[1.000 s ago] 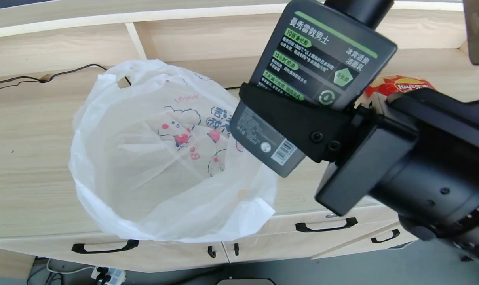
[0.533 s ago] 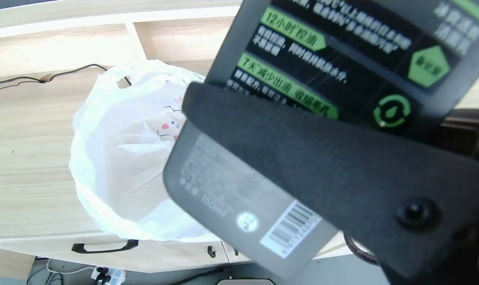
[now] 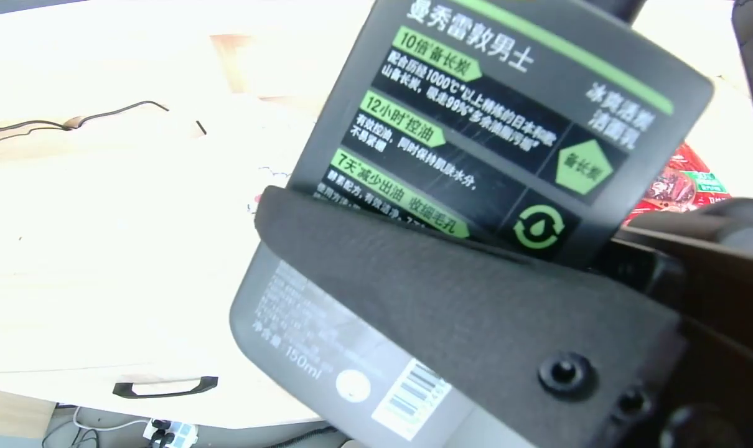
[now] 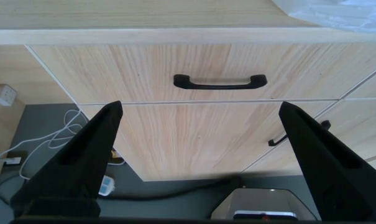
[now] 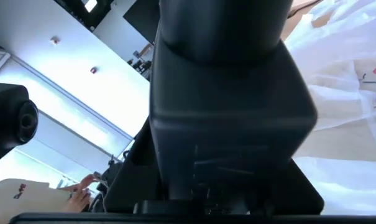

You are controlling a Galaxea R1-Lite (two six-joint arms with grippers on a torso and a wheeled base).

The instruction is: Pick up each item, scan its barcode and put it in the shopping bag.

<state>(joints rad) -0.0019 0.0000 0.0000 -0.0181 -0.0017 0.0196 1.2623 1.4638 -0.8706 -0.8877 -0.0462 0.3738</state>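
Note:
A dark grey bottle (image 3: 476, 124) with green label strips hangs close before the head camera, its barcode (image 3: 411, 398) at the low end facing the lens. My right gripper (image 3: 327, 249) is shut on it, one black finger (image 3: 463, 298) lying across its front. The right wrist view looks along the bottle (image 5: 231, 106) toward its cap. The white shopping bag (image 3: 183, 249) stands on the counter behind and left of the bottle, bleached by glare; its plastic (image 5: 355, 93) lies beyond the bottle. My left gripper (image 4: 200, 162) stands open with nothing in it, low in front of the drawers.
A red chips packet (image 3: 681, 186) lies on the counter at the right, behind the bottle. A black cable (image 3: 71, 121) runs along the counter's back left. Drawer fronts with a black handle (image 4: 219, 82) face the left gripper; a bag edge (image 4: 343, 12) hangs over the counter edge.
The right gripper has brought the bottle up much closer to the head camera, so it looms larger. The counter and bag have bleached out in brightness. The camera has not shifted.

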